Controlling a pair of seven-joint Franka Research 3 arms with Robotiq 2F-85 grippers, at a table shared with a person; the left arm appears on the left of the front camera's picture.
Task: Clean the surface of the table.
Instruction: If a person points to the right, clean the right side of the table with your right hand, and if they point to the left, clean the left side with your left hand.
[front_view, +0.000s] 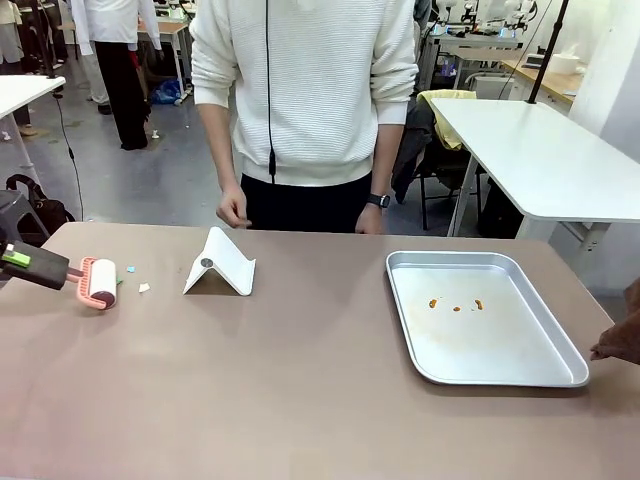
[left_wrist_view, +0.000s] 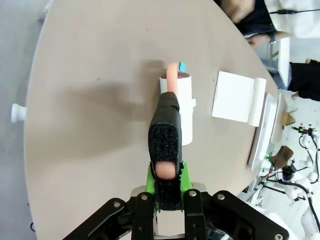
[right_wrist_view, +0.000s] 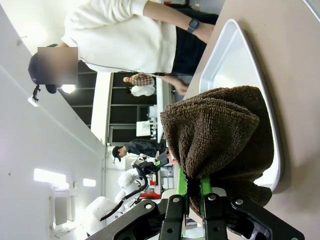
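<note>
Matt smooth table (front_view: 300, 400), shiny metal tray (front_view: 500, 340), fuzzy brown cloth (right_wrist_view: 220, 130).

Bright, even overhead light; soft shadows on table (left_wrist_view: 75, 150); wrist views curved at edges; front sharp.

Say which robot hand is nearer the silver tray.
Right. The right gripper, holding a brown cloth, is beside the tray. The left gripper, holding a lint roller, is far from it at the other end of the table.
</note>
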